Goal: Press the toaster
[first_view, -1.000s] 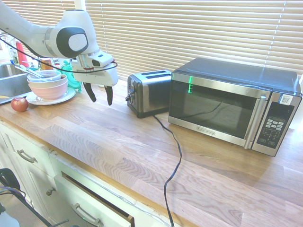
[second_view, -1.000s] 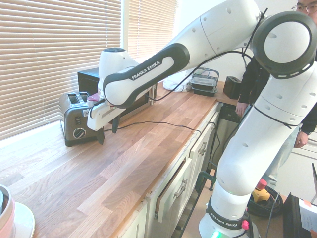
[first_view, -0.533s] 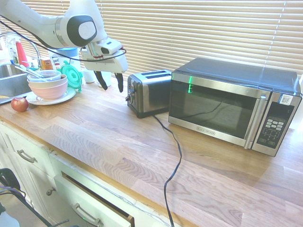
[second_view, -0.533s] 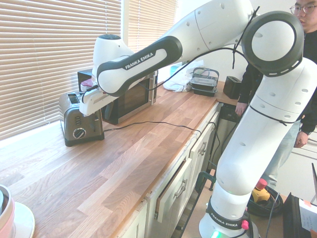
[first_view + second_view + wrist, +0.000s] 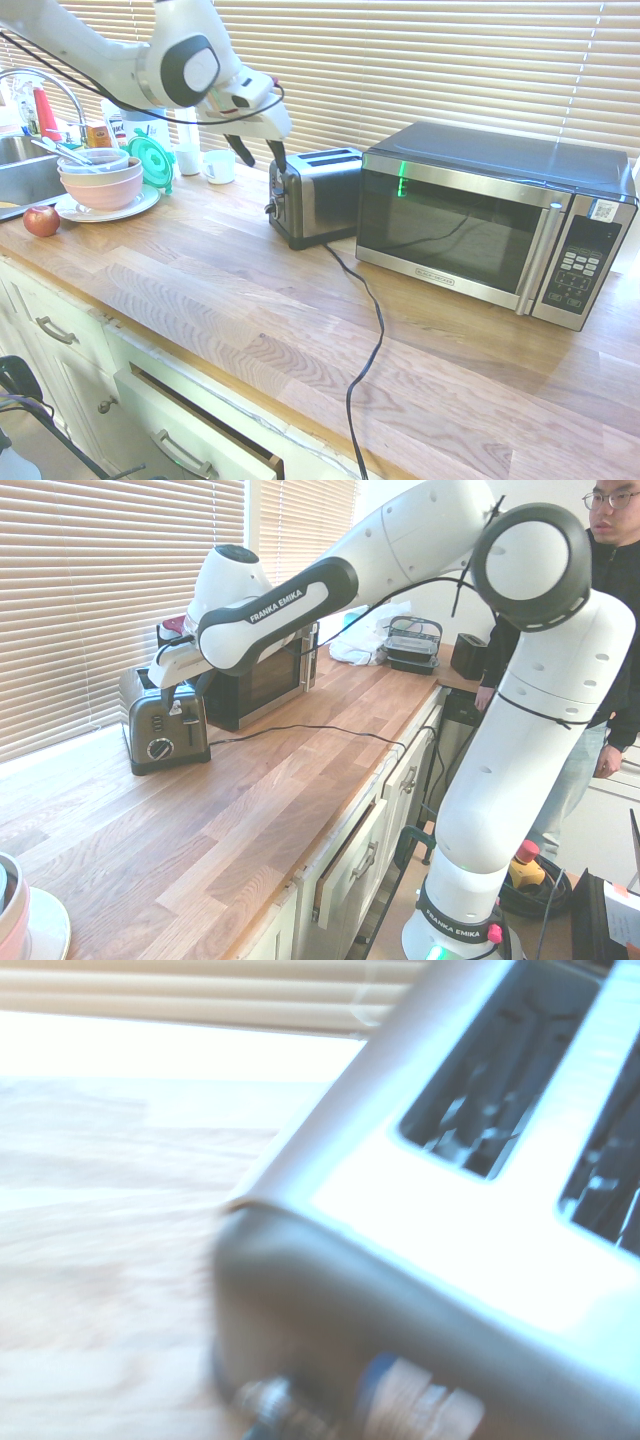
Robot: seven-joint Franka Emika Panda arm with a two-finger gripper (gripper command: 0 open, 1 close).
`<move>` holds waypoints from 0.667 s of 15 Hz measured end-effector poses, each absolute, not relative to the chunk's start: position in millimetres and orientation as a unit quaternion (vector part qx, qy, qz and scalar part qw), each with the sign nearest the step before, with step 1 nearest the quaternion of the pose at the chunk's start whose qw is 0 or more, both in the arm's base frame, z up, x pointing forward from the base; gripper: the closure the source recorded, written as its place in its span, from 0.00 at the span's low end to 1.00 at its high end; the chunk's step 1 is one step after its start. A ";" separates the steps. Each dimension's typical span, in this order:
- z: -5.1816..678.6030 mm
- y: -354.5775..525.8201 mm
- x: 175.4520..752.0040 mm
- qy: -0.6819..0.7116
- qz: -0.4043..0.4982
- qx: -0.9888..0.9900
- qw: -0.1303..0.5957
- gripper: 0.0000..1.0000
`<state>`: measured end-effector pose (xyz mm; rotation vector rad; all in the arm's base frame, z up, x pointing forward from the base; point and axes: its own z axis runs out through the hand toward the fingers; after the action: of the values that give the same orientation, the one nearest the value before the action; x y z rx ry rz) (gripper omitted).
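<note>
Toaster [image 5: 312, 195] under open, empty gripper [image 5: 258, 153]; contact unclear

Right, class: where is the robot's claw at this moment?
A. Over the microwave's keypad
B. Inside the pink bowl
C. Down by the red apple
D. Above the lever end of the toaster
D: the claw hangs just above the end of the toaster that carries the lever and knob, far from the microwave keypad.

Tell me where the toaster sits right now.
In the first exterior view the toaster stands on the counter against the microwave's left end, with the gripper just above its lever end.
</note>
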<state>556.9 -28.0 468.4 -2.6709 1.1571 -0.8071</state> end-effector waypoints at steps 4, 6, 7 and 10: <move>467.0 -7.3 560.1 0.349 -0.271 -0.895 0.054 0.00; 452.9 11.8 549.9 0.337 -0.256 -0.905 0.054 0.00; 442.7 17.5 544.9 0.333 -0.247 -0.908 0.052 0.00; 439.9 13.7 538.4 0.337 -0.246 -0.907 0.051 0.00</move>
<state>538.4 13.7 439.9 -2.7612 1.0252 -0.7492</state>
